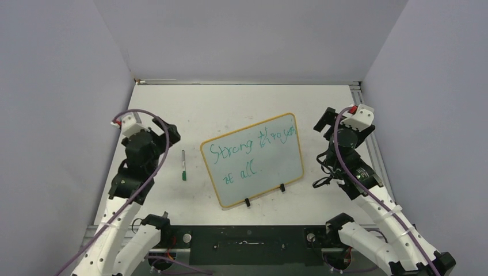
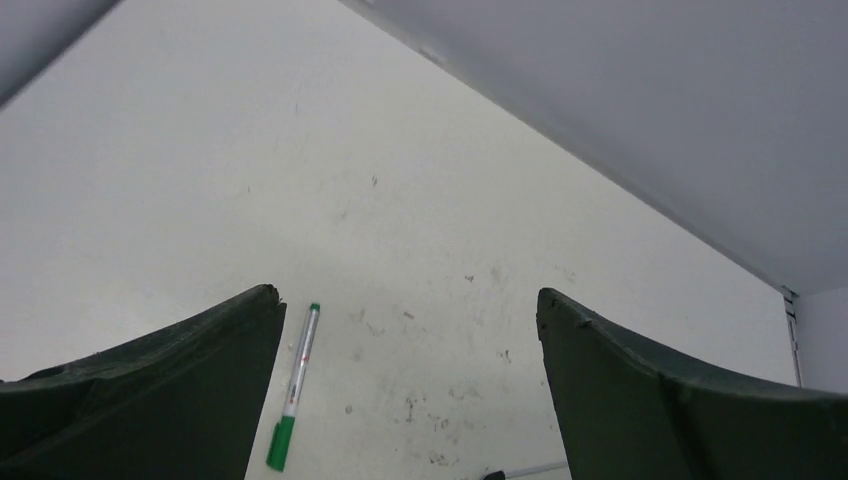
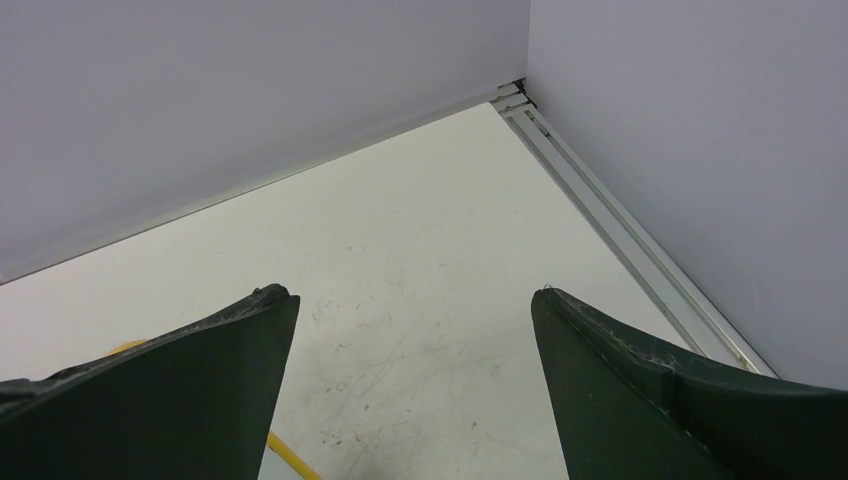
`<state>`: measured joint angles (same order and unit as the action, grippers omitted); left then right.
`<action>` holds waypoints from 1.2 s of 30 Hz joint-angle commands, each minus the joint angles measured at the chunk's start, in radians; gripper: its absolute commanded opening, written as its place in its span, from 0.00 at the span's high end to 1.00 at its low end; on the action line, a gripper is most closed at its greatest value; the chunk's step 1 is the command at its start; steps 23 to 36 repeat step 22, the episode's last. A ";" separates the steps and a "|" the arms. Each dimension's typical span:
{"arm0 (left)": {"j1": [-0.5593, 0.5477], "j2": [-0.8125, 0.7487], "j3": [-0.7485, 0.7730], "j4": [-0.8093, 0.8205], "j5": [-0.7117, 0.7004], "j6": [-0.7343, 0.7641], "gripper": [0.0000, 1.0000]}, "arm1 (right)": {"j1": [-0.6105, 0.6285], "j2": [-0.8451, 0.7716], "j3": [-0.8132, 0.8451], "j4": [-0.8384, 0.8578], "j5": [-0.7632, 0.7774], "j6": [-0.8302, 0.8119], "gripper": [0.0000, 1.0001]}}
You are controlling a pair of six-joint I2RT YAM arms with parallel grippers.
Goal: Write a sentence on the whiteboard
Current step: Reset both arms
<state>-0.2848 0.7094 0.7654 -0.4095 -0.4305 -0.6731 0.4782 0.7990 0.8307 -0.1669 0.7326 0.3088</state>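
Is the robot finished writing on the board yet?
It looks about finished. Done: the whiteboard carries the sentence in green, in two lines. In hand: nothing. The left gripper and right gripper are both open and empty, and the marker lies on the table beside the board, not touching it. Left: nothing obvious, unless more words are wanted.

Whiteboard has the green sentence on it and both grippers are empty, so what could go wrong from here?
1. The sentence could smear if either arm sweeps across the whiteboard; the ink may be fresh.
2. The marker lies loose on the table beside the open left gripper; a bump could send it rolling.
3. Nothing holds the whiteboard, and the open right gripper sits near its right edge, so a nudge might shift it.
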 commanded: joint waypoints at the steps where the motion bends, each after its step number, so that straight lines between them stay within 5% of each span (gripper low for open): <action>1: 0.109 0.061 0.218 -0.035 0.185 0.252 0.04 | -0.002 -0.020 0.068 -0.015 -0.027 -0.034 0.10; 6: 0.119 0.093 0.270 0.039 0.231 0.408 0.04 | 0.000 -0.069 0.036 0.020 -0.052 -0.062 0.10; 12: 0.137 0.042 0.107 0.199 0.265 0.354 0.04 | 0.001 -0.082 0.038 0.023 -0.054 -0.086 0.10; 36: 0.190 0.012 0.069 0.243 0.305 0.372 0.04 | 0.002 -0.077 0.032 0.037 -0.061 -0.099 0.10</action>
